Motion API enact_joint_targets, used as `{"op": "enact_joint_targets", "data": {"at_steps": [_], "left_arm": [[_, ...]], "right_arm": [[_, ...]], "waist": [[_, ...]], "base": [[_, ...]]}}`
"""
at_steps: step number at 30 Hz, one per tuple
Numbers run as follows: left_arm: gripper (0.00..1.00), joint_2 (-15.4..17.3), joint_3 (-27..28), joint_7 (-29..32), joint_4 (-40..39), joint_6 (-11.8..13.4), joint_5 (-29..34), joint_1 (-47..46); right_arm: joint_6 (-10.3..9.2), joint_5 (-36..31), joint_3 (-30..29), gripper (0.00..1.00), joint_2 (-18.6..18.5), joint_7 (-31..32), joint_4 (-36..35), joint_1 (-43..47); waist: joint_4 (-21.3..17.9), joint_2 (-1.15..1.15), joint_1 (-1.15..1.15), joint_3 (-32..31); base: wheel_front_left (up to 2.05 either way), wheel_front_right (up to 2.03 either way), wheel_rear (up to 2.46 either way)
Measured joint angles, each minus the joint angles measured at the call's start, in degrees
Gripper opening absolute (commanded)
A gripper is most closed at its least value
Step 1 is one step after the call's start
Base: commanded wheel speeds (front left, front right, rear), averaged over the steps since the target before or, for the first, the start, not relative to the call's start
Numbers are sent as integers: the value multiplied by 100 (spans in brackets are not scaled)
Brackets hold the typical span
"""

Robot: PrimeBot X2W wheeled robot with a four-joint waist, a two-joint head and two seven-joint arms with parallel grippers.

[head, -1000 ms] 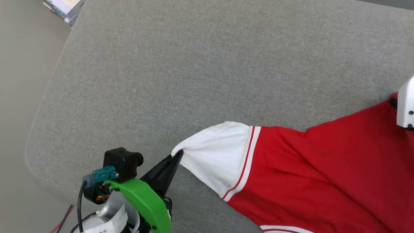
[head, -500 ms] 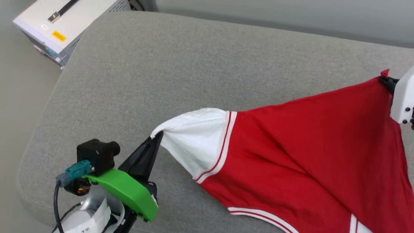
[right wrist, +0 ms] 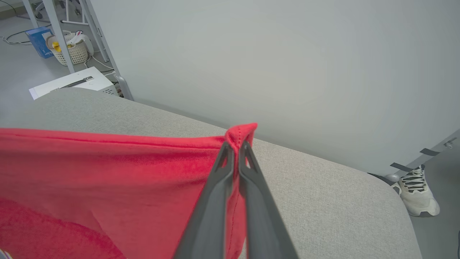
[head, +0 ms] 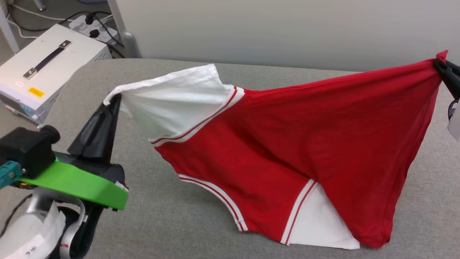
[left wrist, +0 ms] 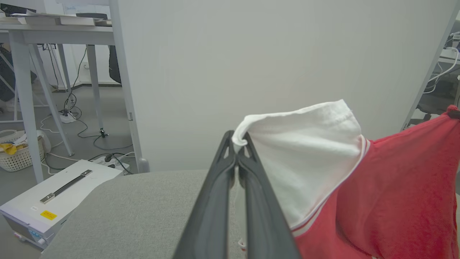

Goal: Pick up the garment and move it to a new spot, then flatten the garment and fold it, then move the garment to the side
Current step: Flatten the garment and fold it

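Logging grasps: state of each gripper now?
Left gripper: shut on the jersey, at the white sleeve's edge.
Right gripper: shut on the jersey, at a red corner.

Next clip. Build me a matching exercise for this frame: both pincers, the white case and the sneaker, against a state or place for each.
Things:
1. left pincer
2. right pincer
3. white case
4. sneaker

States or places:
A. has a black handle and a yellow label on top
B. shut on a red corner of the garment
C. on the floor, lower right of the right wrist view
D. shut on the white sleeve

Pairs: 1-D, 2-B, 3-A, 4-C
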Motion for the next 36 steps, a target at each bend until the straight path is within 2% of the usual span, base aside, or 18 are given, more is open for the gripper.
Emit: {"op": "enact_joint_targets", "data": {"at_steps": [4, 8, 19, 24, 27, 32, 36], "left_arm": [[0, 16, 270, -80, -168, 88, -1, -253], [0, 79, 522, -129, -238, 74, 1, -818], [0, 342, 906, -199, 36, -183, 146, -2673], [0, 556, 904, -52, 426, -474, 199, -3645], [0, 730, 781, 94, 781, -750, 379, -4266], [0, 858, 525, 250, 1693, -1263, 519, -5451], [0, 815, 193, 366, 2551, -1642, 792, -6468]], "right_arm": [[0, -89, -81, 0, 71, -179, -360, -1], [0, -168, -193, 0, 114, -252, -671, -46], [0, -342, -324, 0, 123, -500, -867, -1052], [1, -519, -331, 0, 57, -659, -691, -1741], [4, -639, -307, 0, -26, -822, -430, -2198], [7, -1043, 250, 0, -437, -1148, 180, -3090], [8, -1160, 483, 0, -359, -1428, 948, -3989]], "waist": [[-244, 0, 0, -105], [-464, 0, 0, -134], [-784, 0, 0, 353], [-836, 0, 0, 798], [-850, 0, 0, 1119], [-858, 0, 0, 1731], [-860, 0, 1, 2226]], "base": [[0, 0, 0], [0, 0, 0], [0, 0, 0], [0, 0, 0], [0, 0, 0], [0, 0, 0], [0, 0, 0]]}}
